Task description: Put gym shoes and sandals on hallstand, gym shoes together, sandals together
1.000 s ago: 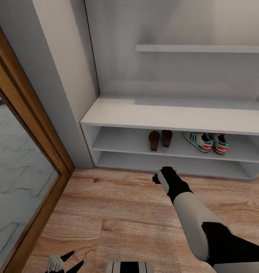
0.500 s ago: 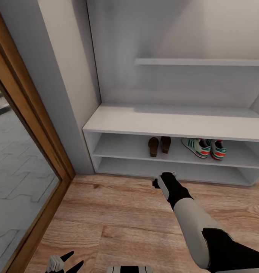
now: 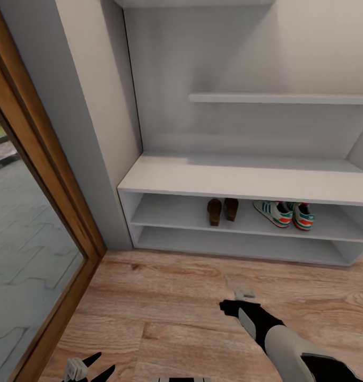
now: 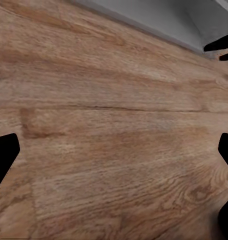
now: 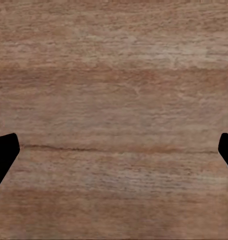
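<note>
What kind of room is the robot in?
Probably a home's entry corridor. A hallstand has sandals and gym shoes on its upper shoe tier, a wood-framed glass door shows paving outside, and there is a wood plank floor.

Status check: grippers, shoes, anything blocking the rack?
Left gripper open, empty, over bare floor. Right gripper open, empty. Sandals paired beside sneakers, all on upper tier of shoe rack. Nothing in front of the rack.

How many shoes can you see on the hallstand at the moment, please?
4, all on the upper open tier of the hallstand: the two sandals side by side left of centre, the two gym shoes together to their right.
</note>
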Tool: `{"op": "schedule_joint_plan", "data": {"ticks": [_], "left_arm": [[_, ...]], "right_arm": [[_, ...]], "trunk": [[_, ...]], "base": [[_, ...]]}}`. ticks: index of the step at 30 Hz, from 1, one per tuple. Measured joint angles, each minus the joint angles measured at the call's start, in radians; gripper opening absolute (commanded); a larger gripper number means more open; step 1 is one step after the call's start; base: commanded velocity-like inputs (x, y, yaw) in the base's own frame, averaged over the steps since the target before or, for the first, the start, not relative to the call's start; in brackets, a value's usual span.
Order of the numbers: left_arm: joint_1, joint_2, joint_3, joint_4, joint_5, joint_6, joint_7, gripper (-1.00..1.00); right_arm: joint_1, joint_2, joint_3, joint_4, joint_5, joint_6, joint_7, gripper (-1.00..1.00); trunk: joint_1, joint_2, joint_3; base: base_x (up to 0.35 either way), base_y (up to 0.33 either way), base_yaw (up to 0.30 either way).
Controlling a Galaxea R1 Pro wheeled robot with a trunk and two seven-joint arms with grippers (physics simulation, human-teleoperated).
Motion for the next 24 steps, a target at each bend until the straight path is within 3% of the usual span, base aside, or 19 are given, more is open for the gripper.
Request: {"op": "schedule_joint_plan", "data": {"ticks": [1, 2, 5, 7, 8, 9, 14, 18, 24], "left_arm": [[0.000, 0.001, 0.000, 0.000, 0.000, 0.000, 0.000, 1.00], [0.003, 0.004, 0.001, 0.000, 0.003, 0.000, 0.002, 1.00], [0.006, 0.007, 0.003, 0.001, 0.005, 0.000, 0.003, 1.00], [0.008, 0.011, 0.004, 0.001, 0.006, 0.000, 0.003, 1.00], [0.009, 0.015, 0.004, 0.001, 0.007, -0.001, 0.004, 1.00], [0.009, 0.016, 0.005, 0.002, 0.007, -0.002, 0.004, 1.00], [0.009, 0.020, 0.022, 0.002, 0.007, -0.003, 0.004, 1.00], [0.010, 0.025, 0.062, 0.003, 0.005, -0.003, 0.006, 1.00], [0.010, 0.026, 0.066, 0.004, 0.005, -0.004, 0.019, 1.00]], "right_arm": [[0.003, -0.014, 0.001, 0.017, 0.000, -0.021, 0.027, 1.00], [0.015, -0.054, 0.002, 0.059, 0.001, -0.095, 0.109, 1.00], [0.033, -0.101, 0.003, 0.088, 0.002, -0.174, 0.208, 1.00], [0.064, -0.159, 0.002, 0.107, 0.007, -0.265, 0.337, 1.00], [0.099, -0.205, 0.003, 0.115, 0.011, -0.332, 0.456, 1.00], [0.117, -0.227, 0.003, 0.117, 0.011, -0.358, 0.507, 1.00], [0.154, -0.268, 0.002, 0.120, 0.012, -0.405, 0.594, 1.00], [0.178, -0.276, 0.005, 0.123, 0.015, -0.414, 0.607, 1.00], [0.203, -0.275, 0.003, 0.123, 0.013, -0.416, 0.609, 1.00]], "trunk": [[-0.004, 0.007, 0.003], [-0.008, 0.014, 0.006], [-0.019, 0.035, 0.016], [-0.027, 0.049, 0.022], [-0.031, 0.056, 0.025], [-0.035, 0.063, 0.028], [-0.054, 0.098, 0.044], [-0.069, 0.126, 0.056], [-0.092, 0.168, 0.075]], "base": [[0.000, 0.000, 0.000], [0.000, 0.000, 0.000], [0.000, 0.000, 0.000], [0.000, 0.000, 0.000], [0.000, 0.000, 0.000], [0.000, 0.000, 0.000], [0.000, 0.000, 0.000], [0.000, 0.000, 0.000], [0.000, 0.000, 0.000]]}}
